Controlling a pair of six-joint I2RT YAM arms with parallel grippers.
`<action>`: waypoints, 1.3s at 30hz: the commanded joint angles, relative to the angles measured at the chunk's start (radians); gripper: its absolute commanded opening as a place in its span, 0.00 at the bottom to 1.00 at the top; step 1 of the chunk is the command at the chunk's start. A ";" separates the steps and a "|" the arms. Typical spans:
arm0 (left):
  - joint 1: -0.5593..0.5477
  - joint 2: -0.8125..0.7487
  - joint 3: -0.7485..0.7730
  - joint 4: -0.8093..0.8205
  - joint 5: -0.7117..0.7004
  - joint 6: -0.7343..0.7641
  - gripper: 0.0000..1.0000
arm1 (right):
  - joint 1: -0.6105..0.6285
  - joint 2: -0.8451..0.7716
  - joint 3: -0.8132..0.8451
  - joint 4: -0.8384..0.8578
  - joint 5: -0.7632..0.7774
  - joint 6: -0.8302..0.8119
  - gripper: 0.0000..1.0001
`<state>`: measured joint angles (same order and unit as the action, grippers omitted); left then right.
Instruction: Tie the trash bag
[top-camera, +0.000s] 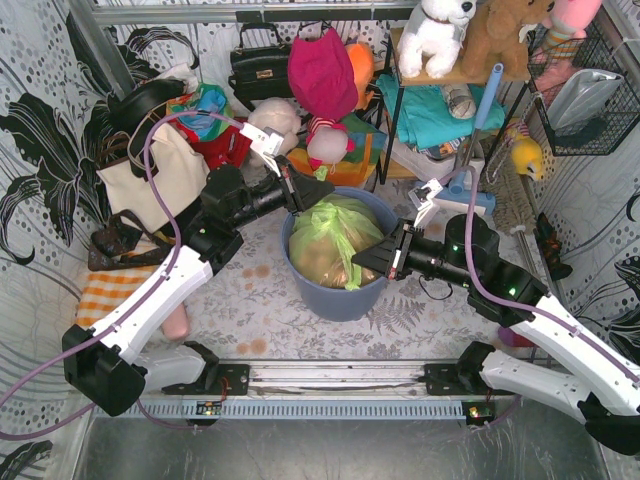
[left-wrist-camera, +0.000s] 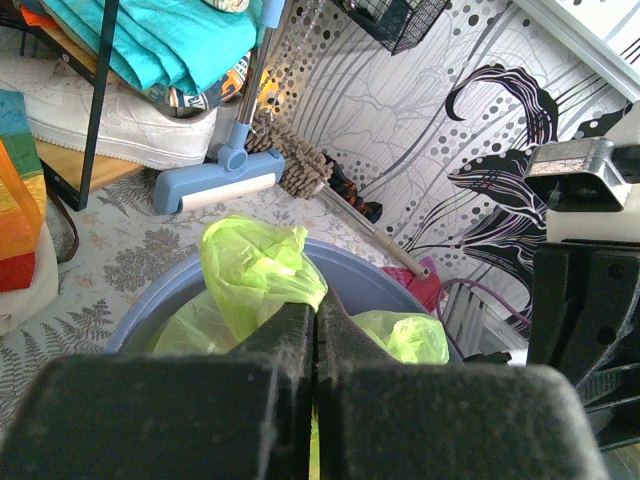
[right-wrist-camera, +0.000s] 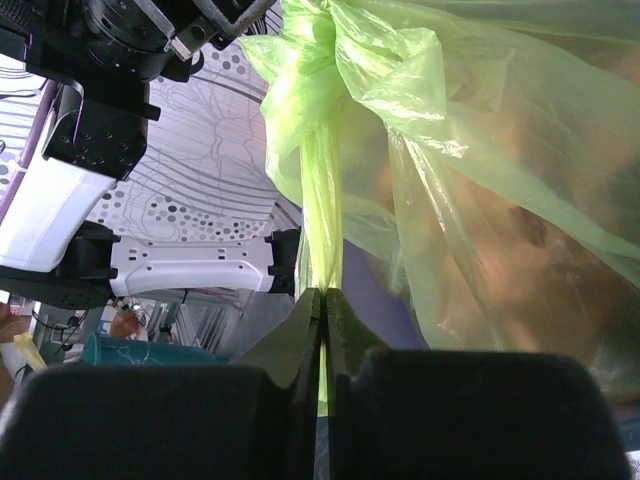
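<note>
We see the blue-grey bin (top-camera: 335, 295) on the patterned table (top-camera: 250, 300), between the two arms. The trash bag (top-camera: 338, 238) sits inside it: lime-green, bunched above the rim, brown paper showing through the plastic. Our left gripper (top-camera: 302, 200) is at the bin's far-left rim with its fingers pressed together. In its wrist view a thin sliver of green shows in the seam, so it's pinching bag plastic. Our right gripper (top-camera: 363, 262) is over the bin's right side, clamped on a handle strip (right-wrist-camera: 320, 200). The strip runs taut from the fingertips to a twisted bunch at the bag's neck. We can't tell if there's a finished knot.
</note>
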<state>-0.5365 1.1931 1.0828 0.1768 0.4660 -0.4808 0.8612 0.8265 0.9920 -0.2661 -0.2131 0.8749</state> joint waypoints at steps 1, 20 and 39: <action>0.001 -0.014 0.038 0.026 -0.006 0.016 0.01 | -0.004 -0.001 0.030 0.018 0.008 -0.001 0.00; 0.001 -0.015 0.038 0.022 -0.009 0.016 0.01 | -0.004 0.051 -0.079 0.302 -0.206 0.097 0.23; 0.001 -0.013 0.035 0.020 -0.010 0.018 0.01 | 0.016 0.132 -0.199 0.647 -0.286 0.200 0.33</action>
<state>-0.5365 1.1931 1.0851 0.1623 0.4637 -0.4774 0.8650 0.9321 0.8036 0.2661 -0.4671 1.0550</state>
